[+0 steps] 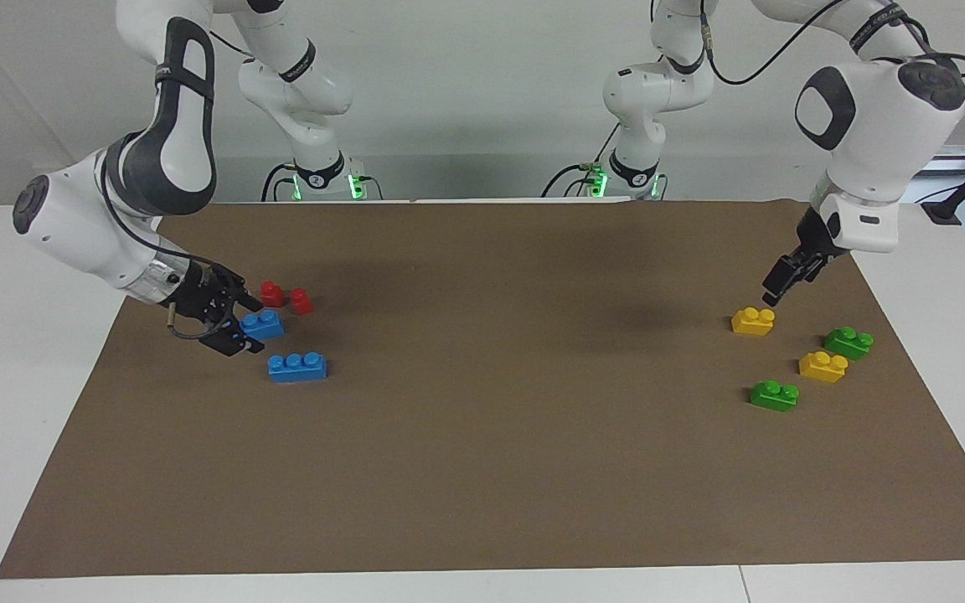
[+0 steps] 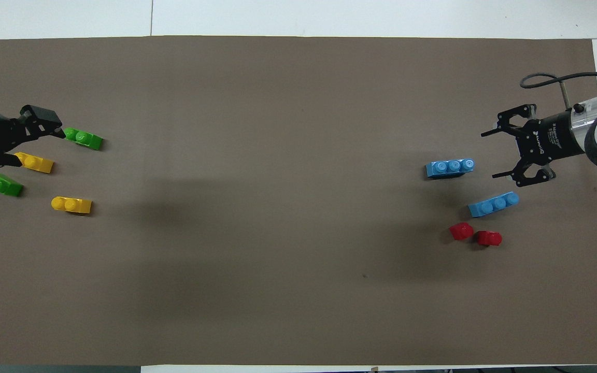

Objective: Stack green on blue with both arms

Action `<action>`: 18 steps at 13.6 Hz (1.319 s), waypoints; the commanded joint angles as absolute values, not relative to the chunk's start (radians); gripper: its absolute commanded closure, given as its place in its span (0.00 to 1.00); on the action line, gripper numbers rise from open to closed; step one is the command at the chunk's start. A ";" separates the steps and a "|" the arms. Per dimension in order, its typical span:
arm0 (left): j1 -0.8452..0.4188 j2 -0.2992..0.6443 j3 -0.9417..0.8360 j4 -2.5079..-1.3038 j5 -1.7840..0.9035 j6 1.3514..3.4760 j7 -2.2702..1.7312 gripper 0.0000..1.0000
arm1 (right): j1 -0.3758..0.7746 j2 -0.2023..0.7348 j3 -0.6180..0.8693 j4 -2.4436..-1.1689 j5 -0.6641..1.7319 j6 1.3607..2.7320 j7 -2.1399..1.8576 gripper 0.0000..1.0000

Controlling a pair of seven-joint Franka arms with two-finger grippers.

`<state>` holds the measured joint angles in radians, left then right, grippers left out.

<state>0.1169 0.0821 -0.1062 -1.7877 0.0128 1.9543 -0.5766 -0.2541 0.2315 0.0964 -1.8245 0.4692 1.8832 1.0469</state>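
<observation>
Two green bricks lie with two yellow bricks toward the left arm's end of the table; they also show in the overhead view. My left gripper is open and empty in the air over this cluster, high above one yellow brick. Two blue bricks lie toward the right arm's end, also in the overhead view. My right gripper is open and empty, in the air near the blue bricks.
A second yellow brick lies between the two green ones. Two small red pieces lie nearer to the robots than the blue bricks. A brown mat covers the table.
</observation>
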 commanded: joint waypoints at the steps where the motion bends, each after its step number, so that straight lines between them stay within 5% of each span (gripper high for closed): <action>1: 0.144 0.142 -0.101 -1.787 0.000 2.029 -0.731 0.00 | -0.278 0.276 0.107 -1.832 0.500 1.913 1.060 0.12; 14: 0.186 0.405 -0.100 -1.707 -0.002 2.252 -1.127 0.00 | -0.259 0.402 0.109 -1.893 0.555 2.078 0.933 0.11; 16: 0.189 0.440 -0.100 -1.687 -0.002 2.284 -1.152 0.00 | -0.258 0.399 0.109 -1.913 0.561 2.109 0.928 0.14; 18: 0.190 0.465 -0.100 -1.667 -0.002 2.284 -1.154 0.00 | -0.258 0.403 0.109 -1.917 0.580 2.111 0.898 0.31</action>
<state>0.1800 0.4247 -0.0966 -1.7105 0.0111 2.2751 -1.1422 -0.2565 0.4089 0.1069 -1.8948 0.5382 2.0874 0.9457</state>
